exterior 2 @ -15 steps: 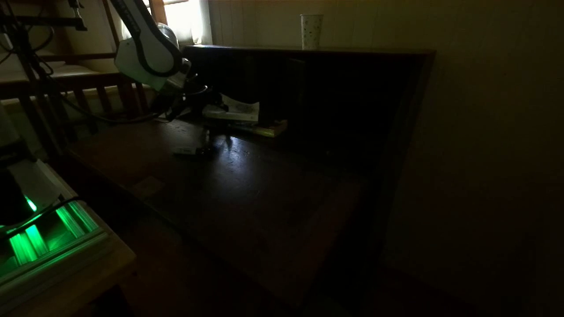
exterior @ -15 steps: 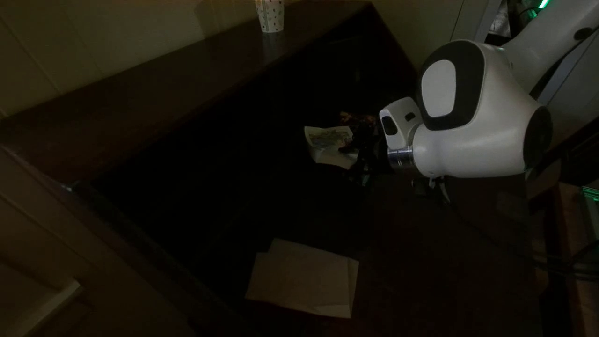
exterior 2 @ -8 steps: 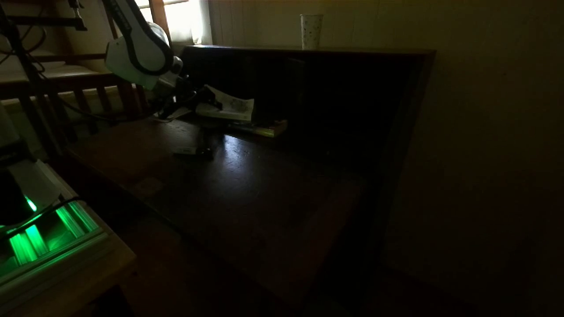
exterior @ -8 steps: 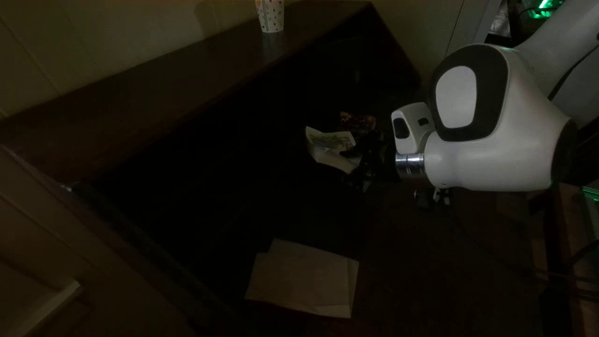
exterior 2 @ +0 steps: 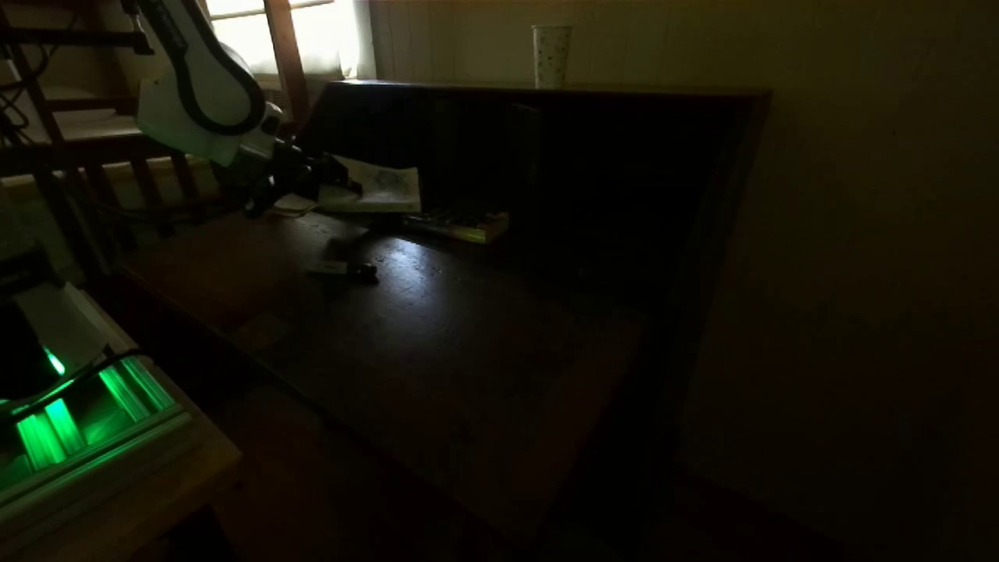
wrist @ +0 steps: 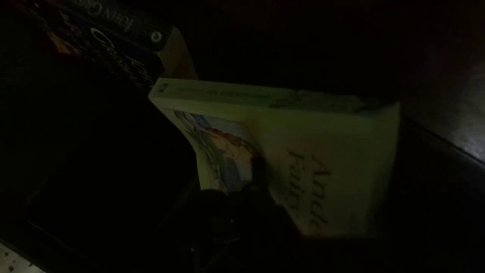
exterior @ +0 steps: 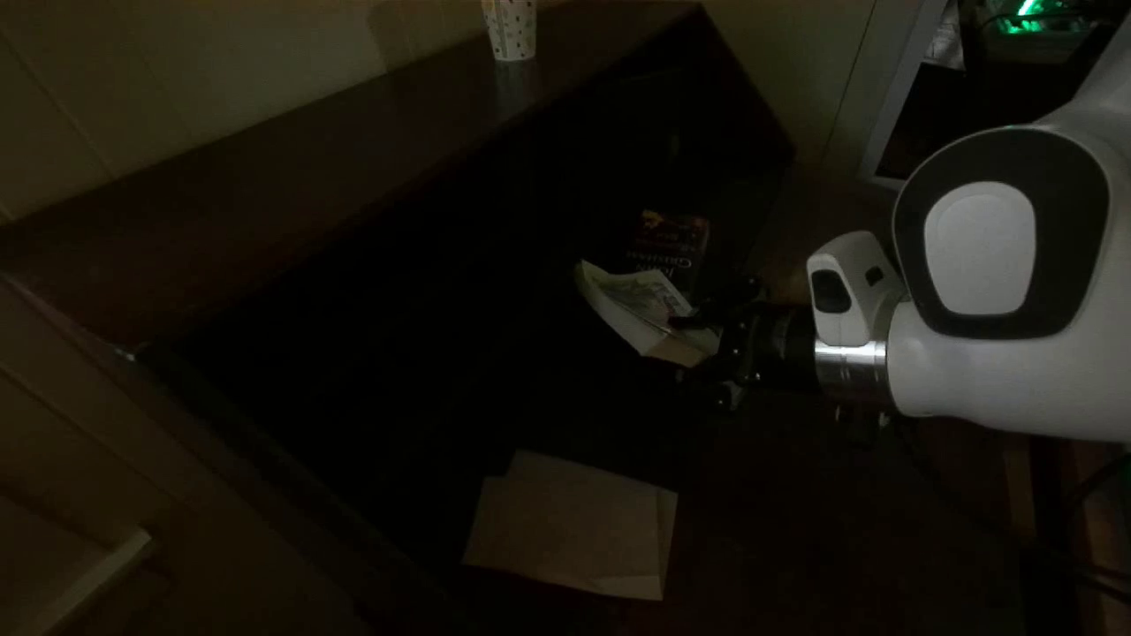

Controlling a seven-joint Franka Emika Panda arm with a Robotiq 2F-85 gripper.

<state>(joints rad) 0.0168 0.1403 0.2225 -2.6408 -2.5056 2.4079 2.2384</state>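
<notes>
My gripper [exterior: 694, 349] is shut on the edge of a pale paperback book [exterior: 638, 305] with a colour picture and "Fairy" on its cover. The book juts out from the fingers toward the dark cabinet and its cover bends. It also shows in an exterior view [exterior 2: 386, 187] and large in the wrist view [wrist: 341, 151], where dark fingers cover part of it. A thick dark book [exterior: 671, 243] with "John Grisham" lettering lies beside it, also seen in the wrist view [wrist: 113, 38]. It is too dark to tell whether the pale book touches the desk.
Pale papers [exterior: 570, 530] lie on the dark desk [exterior 2: 437, 336]. A small light-and-dark object [exterior 2: 339, 268] lies on the desk. A dotted cup [exterior 2: 552, 56] stands on the cabinet top [exterior 2: 663, 90]. A table with green light [exterior 2: 211, 449] stands near the arm's side.
The arm has drawn back from the cabinet, rightward in one exterior picture and leftward in another, carrying the pale book along. The dark book is now more uncovered. The grip stays shut.
</notes>
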